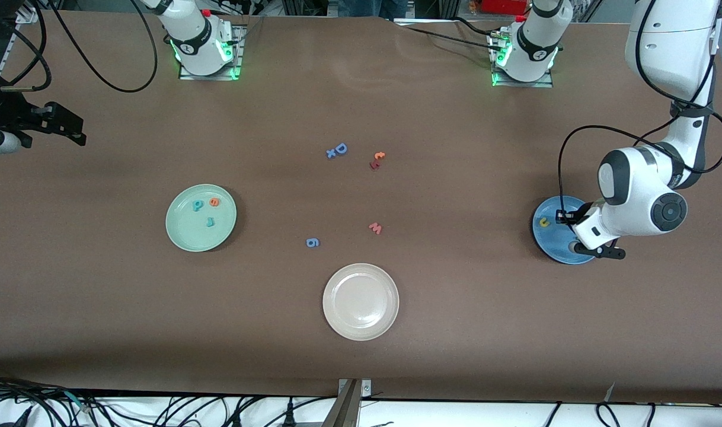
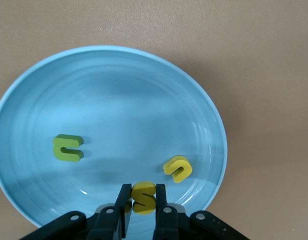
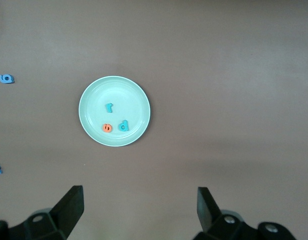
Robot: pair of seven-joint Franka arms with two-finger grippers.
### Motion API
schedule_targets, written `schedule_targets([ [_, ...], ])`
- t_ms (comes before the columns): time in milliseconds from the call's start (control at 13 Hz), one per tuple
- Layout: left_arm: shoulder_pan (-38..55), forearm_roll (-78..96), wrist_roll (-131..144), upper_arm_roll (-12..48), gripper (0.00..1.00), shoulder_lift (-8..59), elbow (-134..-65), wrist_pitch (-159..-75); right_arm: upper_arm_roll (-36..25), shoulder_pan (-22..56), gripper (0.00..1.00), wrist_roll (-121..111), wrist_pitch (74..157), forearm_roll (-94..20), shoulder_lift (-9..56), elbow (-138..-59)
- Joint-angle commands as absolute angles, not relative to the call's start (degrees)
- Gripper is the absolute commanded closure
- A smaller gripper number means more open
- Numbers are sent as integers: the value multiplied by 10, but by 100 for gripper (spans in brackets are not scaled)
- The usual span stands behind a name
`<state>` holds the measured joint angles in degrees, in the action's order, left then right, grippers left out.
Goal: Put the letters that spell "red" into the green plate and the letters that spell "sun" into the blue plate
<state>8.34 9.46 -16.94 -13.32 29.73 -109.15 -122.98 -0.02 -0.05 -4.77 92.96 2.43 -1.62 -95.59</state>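
Note:
The blue plate (image 1: 550,246) (image 2: 209,105) lies at the left arm's end of the table. My left gripper (image 1: 577,244) (image 2: 143,189) hangs low over it, shut on the yellow "s" (image 2: 143,196), which sits just above the plate's floor. The yellow "u" (image 2: 178,168) (image 1: 543,222) and dark green "n" (image 2: 68,148) lie in this plate. The green plate (image 1: 189,234) (image 3: 93,100) holds the teal "r" (image 3: 109,107), orange "e" (image 3: 107,127) and teal "d" (image 3: 123,125). My right gripper (image 1: 70,130) (image 3: 138,200) waits high up at the right arm's end, open and holding nothing.
An off-white plate (image 1: 361,301) lies nearest the front camera at mid-table. Loose letters lie between the plates: a blue "g" (image 1: 313,242), a pinkish "w" (image 1: 376,228), a blue "D" (image 1: 340,148) with a small blue cross, and two orange-red letters (image 1: 377,159).

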Motion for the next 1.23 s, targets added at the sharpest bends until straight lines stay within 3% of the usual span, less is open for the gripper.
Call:
schedule_targets([
  [0, 84, 103, -174, -136, 0, 293, -1086, -1232, 2, 5, 0, -46, 923, 33, -15, -947],
  [308, 79, 70, -170, -136, 0, 272, -1085, -1281, 2, 6, 0, -51, 918, 33, -16, -947],
  [540, 78, 64, -169, -136, 0, 187, -1072, -1266, 2, 5, 0, -51, 918, 33, -15, -947],
  [1002, 77, 66, -152, -119, 0, 43, -1009, -1100, 2, 5, 0, -51, 918, 33, -16, -947],
  [1156, 42, 67, -96, -66, 0, 13, -999, -1037, 2, 5, 0, -52, 918, 32, -16, -947],
])
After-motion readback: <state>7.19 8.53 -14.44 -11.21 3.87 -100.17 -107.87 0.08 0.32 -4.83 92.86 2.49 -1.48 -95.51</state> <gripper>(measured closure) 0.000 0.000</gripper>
